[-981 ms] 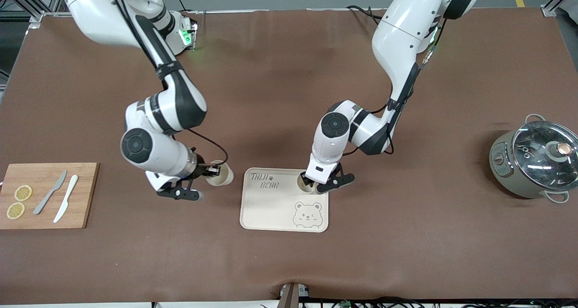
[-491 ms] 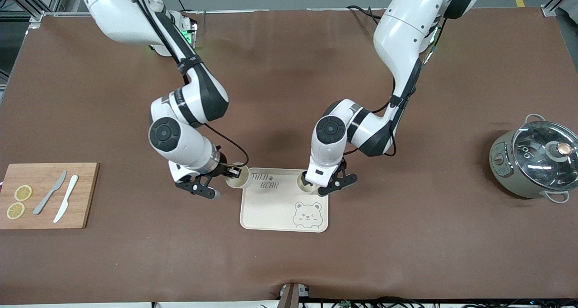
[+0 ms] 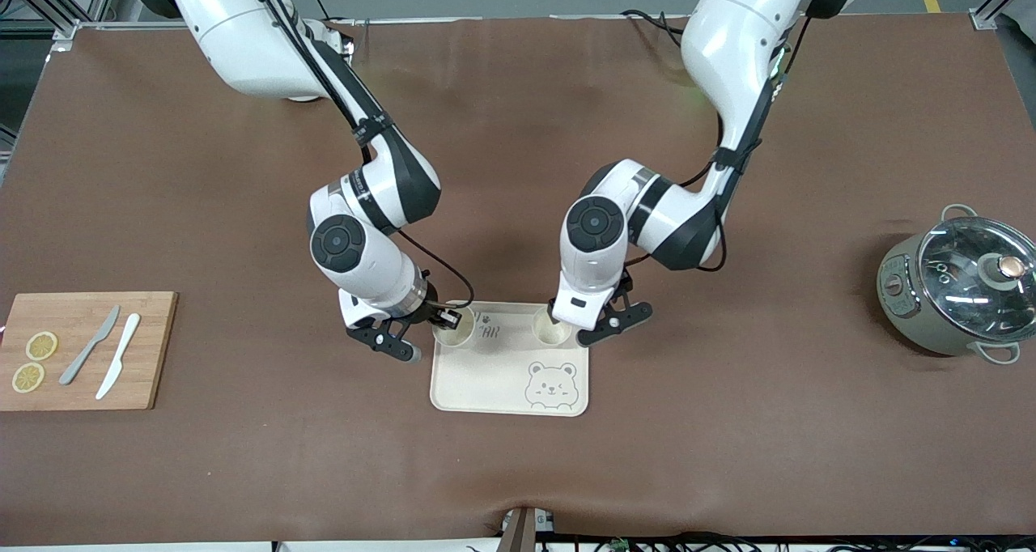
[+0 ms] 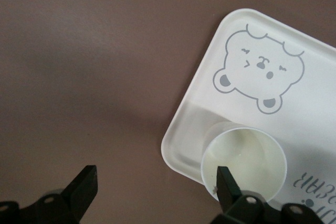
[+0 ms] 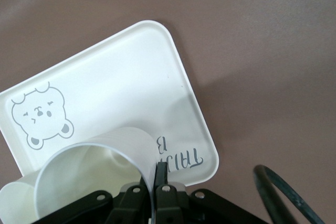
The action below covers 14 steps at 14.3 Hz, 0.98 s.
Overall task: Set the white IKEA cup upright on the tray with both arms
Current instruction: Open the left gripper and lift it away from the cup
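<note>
While both cups [image 3: 553, 331] [image 3: 453, 328] stand upright (mouths up), grippers [image 3: 443, 319] [image 4: 152, 190] flank them.

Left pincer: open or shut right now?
Open. The left pincer has its fingers spread wide in the wrist view, one above the cup on the tray, neither seen pressing its wall.

Looking down on a plain brown table top [image 4: 79, 51]. On it, a flat cream tray with rounded corners [image 4: 181, 124]. Standing upright in one corner of the tray, a small round white cup [image 4: 252, 150], open mouth up. Grey winking bear drawing [image 4: 258, 70] at 12 o'clock from the cup, grey lettering [image 4: 315, 192] at 4 o'clock. Black left gripper [image 4: 156, 187] spread wide: one of its fingers [image 4: 227, 182] over the cup's mouth, the other over bare table at 9 o'clock.
</note>
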### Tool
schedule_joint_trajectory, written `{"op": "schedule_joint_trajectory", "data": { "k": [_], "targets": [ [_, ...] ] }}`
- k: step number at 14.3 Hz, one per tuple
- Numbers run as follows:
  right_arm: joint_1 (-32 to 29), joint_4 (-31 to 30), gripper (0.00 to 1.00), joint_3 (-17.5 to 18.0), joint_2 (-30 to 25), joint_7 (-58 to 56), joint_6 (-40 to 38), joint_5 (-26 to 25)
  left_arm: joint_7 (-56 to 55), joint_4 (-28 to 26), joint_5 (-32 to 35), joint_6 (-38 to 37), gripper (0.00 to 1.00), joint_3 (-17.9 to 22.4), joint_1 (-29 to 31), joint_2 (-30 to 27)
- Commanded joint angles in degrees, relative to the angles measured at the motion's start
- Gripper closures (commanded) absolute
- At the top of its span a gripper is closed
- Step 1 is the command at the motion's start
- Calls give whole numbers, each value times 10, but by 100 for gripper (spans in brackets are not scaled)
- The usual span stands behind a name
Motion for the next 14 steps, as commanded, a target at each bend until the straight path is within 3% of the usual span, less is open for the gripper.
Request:
{"op": "schedule_joint_trajectory", "data": {
  "k": [1, 4, 9, 14],
  "targets": [
    [10, 21, 100, -7, 20, 30, 15, -18, 72, -10, -5, -54, 0, 3, 34, -55],
    [20, 21, 100, -7, 34, 48, 39, -21, 148, -14, -4, -114, 0, 4, 87, -95],
    [31, 21, 100, -13, 52, 67, 68, -34, 279, -14, -6, -139, 0, -1, 194, -164],
    [35, 20, 100, -13, 66, 96, 89, -58, 372, -14, -20, -185, 0, -1, 233, -222]
  ]
}}
